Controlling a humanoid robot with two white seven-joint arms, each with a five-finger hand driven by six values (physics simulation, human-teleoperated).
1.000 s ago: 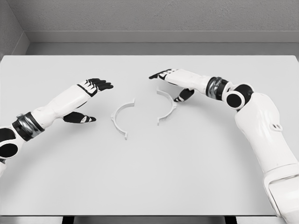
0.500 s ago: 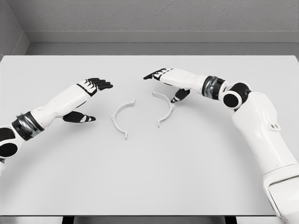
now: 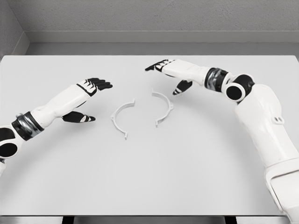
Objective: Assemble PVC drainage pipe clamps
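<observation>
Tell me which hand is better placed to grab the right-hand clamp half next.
Right, probably. The right hand hovers open just behind the right clamp half, thumb pointing down near its upper end. The left hand sits open beyond the left clamp half, which lies between it and the target.

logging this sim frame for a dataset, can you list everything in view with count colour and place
pipe clamp halves: 2, white, lying near the table's middle, open sides facing each other, apart; left half, right half
table: 1, light grey, fills most of the view
wall: grey, behind the table's far edge
left robot hand: 1, white with black fingers, spread, holding nothing, left of the left half
right robot hand: 1, white with black fingers, spread, holding nothing, just beyond the right half, not gripping it
</observation>
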